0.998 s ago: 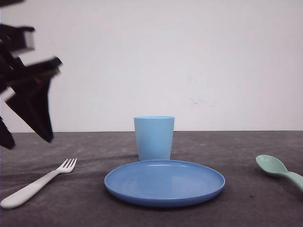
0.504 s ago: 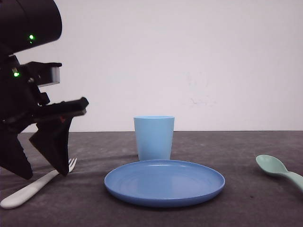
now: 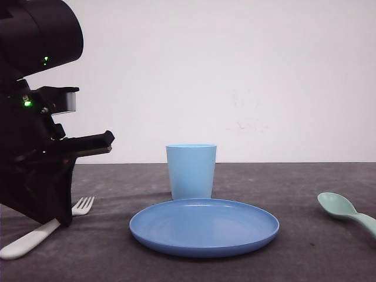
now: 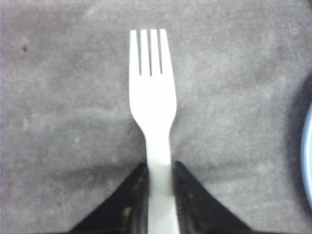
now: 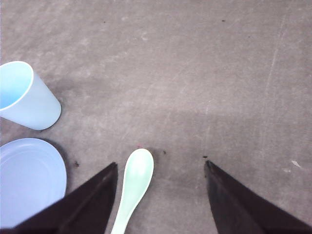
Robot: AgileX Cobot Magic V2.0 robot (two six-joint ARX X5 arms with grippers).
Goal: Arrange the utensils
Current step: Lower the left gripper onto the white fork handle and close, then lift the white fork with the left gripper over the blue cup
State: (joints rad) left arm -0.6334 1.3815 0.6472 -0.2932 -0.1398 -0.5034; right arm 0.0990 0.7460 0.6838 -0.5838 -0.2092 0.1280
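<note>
The white fork (image 3: 83, 205) lies flat on the dark table at the front left, tines pointing away. My left gripper (image 3: 54, 220) is down at the table on the fork's handle. In the left wrist view both black fingers press against the sides of the fork (image 4: 152, 97) handle, so my left gripper (image 4: 159, 168) is shut on it. The pale mint-green spoon (image 3: 337, 206) lies at the far right. My right gripper (image 5: 161, 164) hangs open above the spoon (image 5: 136, 175), whose bowl sits close to one finger without touching it.
A light blue cup (image 3: 191, 170) stands upright in the middle, just behind a round blue plate (image 3: 204, 226). The cup (image 5: 24, 97) and plate (image 5: 29, 170) also lie off to one side of the right gripper. The plate's rim (image 4: 308, 161) is near the fork.
My left arm has come down and forward from the upper left onto the fork's handle, and its fingers have closed round it. The fork, spoon, cup and plate have not moved.
</note>
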